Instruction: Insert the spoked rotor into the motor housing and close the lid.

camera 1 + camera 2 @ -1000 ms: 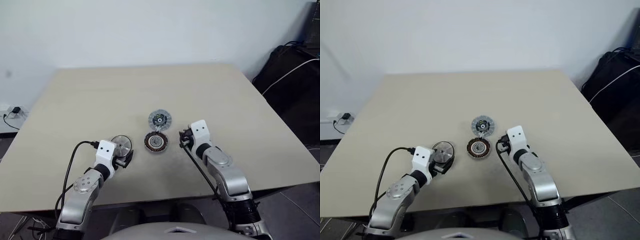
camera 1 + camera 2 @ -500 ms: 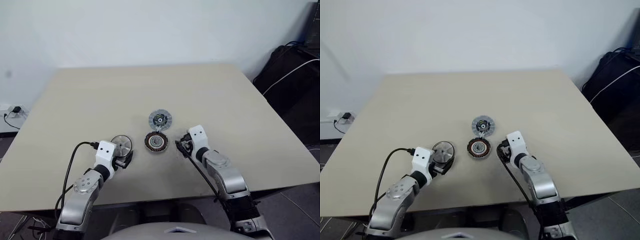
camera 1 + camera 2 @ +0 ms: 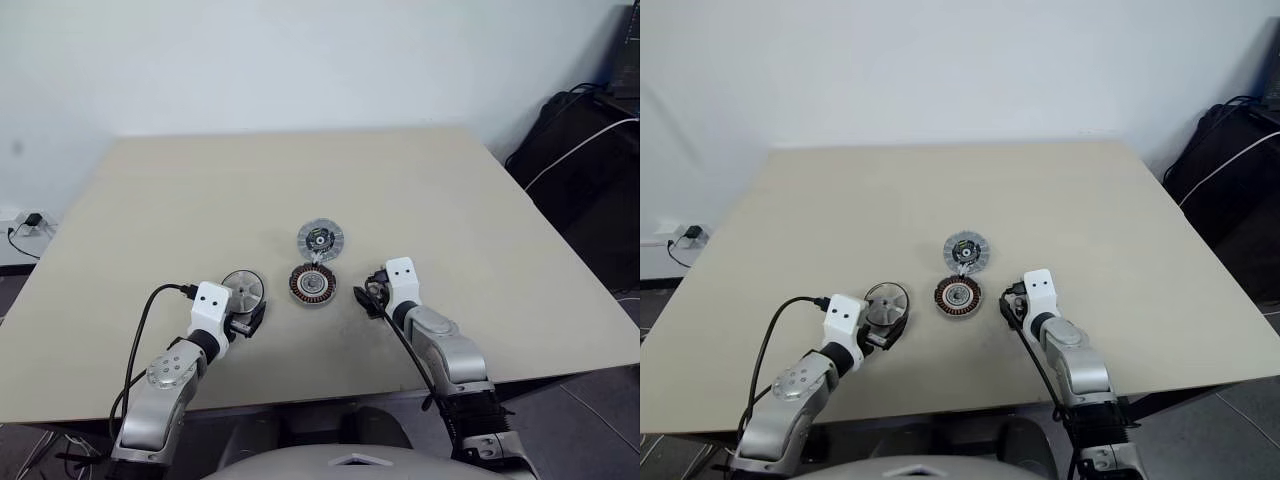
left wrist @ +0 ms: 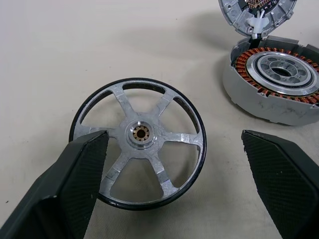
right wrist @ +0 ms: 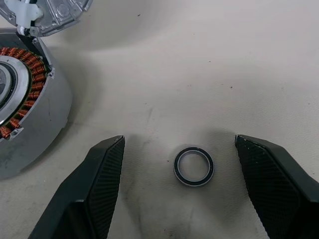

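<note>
While both arms reach low over table, left hand spread round spoked rotor, right hand spread w/ small ring between fingers.

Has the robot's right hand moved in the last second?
Yes. The right gripper has dropped toward the table's near edge, ending lower beside the motor housing, which stayed put.

Pale beige table set against a plain white wall. Dark bag with a white cable at far right; wall socket at left.
</note>
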Controlling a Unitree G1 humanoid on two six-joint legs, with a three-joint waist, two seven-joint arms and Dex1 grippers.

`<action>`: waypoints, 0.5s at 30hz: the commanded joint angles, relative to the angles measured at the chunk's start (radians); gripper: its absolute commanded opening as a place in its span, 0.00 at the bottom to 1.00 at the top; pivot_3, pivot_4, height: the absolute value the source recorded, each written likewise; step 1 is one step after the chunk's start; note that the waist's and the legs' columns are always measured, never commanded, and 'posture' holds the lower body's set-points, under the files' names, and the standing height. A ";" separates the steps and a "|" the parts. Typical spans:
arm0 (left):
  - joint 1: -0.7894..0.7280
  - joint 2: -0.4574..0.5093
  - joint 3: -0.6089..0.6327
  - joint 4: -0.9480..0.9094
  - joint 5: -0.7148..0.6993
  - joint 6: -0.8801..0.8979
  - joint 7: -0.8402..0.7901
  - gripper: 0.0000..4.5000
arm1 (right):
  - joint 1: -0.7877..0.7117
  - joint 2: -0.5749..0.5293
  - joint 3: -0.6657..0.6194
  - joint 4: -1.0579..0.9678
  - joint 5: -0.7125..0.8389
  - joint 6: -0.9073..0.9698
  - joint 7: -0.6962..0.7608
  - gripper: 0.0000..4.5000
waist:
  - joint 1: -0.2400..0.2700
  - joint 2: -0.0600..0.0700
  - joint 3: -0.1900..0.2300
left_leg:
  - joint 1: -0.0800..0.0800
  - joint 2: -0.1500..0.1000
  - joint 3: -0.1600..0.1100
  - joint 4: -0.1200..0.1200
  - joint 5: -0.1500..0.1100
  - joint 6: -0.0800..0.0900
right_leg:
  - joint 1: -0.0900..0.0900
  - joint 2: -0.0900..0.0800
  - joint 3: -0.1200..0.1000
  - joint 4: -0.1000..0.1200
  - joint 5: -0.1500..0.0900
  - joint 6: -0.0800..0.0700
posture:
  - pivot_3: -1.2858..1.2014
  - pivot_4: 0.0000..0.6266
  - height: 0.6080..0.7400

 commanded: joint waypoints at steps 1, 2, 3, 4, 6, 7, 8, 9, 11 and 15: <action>-0.010 0.004 0.008 -0.038 0.001 -0.007 -0.003 1.00 | 0.005 0.006 -0.012 -0.006 0.009 -0.005 -0.005 0.63 | 0.000 0.000 0.000 | 0.000 0.000 0.000 0.000 0.000 0.000 | 0.000 0.000 0.000 0.000 0.000 0.000 | 0.52 0.00 1.00; -0.010 0.005 0.008 -0.038 0.001 -0.008 -0.003 1.00 | 0.008 0.007 -0.011 -0.012 0.009 -0.005 -0.005 0.56 | 0.000 0.000 0.000 | 0.000 0.000 0.000 0.000 0.000 0.000 | 0.000 0.000 0.000 0.000 0.000 0.000 | 0.52 0.00 1.00; -0.010 0.005 0.008 -0.037 0.001 -0.008 -0.003 1.00 | 0.011 0.009 -0.010 -0.019 0.008 -0.004 -0.006 0.48 | 0.000 0.000 0.000 | 0.000 0.000 0.000 0.000 0.000 0.000 | 0.000 0.000 0.000 0.000 0.000 0.000 | 0.52 0.00 1.00; -0.010 0.005 0.008 -0.036 0.001 -0.008 -0.004 1.00 | 0.014 0.008 -0.005 -0.030 0.006 -0.005 -0.004 0.41 | 0.000 0.000 0.000 | 0.000 0.000 0.000 0.000 0.000 0.000 | 0.000 0.000 0.000 0.000 0.000 0.000 | 0.52 0.00 1.00; -0.010 0.006 0.009 -0.035 0.001 -0.008 -0.004 1.00 | 0.024 0.002 0.008 -0.057 0.001 0.000 0.003 0.26 | 0.000 0.000 0.000 | 0.000 0.000 0.000 0.000 0.000 0.000 | -0.001 0.000 0.000 0.000 0.000 0.000 | 0.52 0.00 1.00; -0.010 0.006 0.009 -0.035 0.001 -0.008 -0.004 1.00 | 0.030 -0.001 0.013 -0.074 0.000 0.006 0.007 0.19 | 0.000 0.000 0.000 | 0.000 0.000 0.000 -0.001 0.000 0.000 | -0.001 0.000 0.000 0.000 0.000 0.000 | 0.52 0.00 1.00; -0.009 0.006 0.010 -0.035 0.001 -0.008 -0.003 1.00 | 0.038 -0.007 0.019 -0.096 0.002 0.017 0.014 0.15 | 0.000 0.000 0.000 | 0.000 0.000 0.000 -0.001 0.000 0.000 | -0.001 0.000 0.000 0.000 0.000 -0.001 | 0.52 0.00 1.00; -0.009 0.006 0.010 -0.036 0.001 -0.008 -0.003 1.00 | 0.044 -0.011 0.023 -0.112 0.005 0.024 0.019 0.15 | 0.000 0.000 0.000 | 0.000 0.000 0.000 -0.001 0.000 0.000 | -0.001 0.000 0.000 0.000 0.000 -0.001 | 0.52 0.00 1.00; -0.007 0.007 0.010 -0.037 0.001 -0.007 -0.003 1.00 | 0.057 -0.026 0.039 -0.166 0.011 0.048 0.038 0.15 | 0.000 0.000 0.000 | 0.000 0.000 0.000 -0.001 0.000 0.000 | -0.001 0.000 0.000 0.000 0.000 -0.001 | 0.52 0.00 1.00; -0.008 0.006 0.010 -0.036 0.001 -0.007 -0.003 1.00 | 0.062 -0.040 0.080 -0.269 0.023 0.083 0.069 0.15 | 0.000 0.000 0.000 | 0.000 0.000 0.000 -0.001 0.000 0.000 | -0.001 0.000 0.000 0.000 0.000 0.000 | 0.52 0.00 1.00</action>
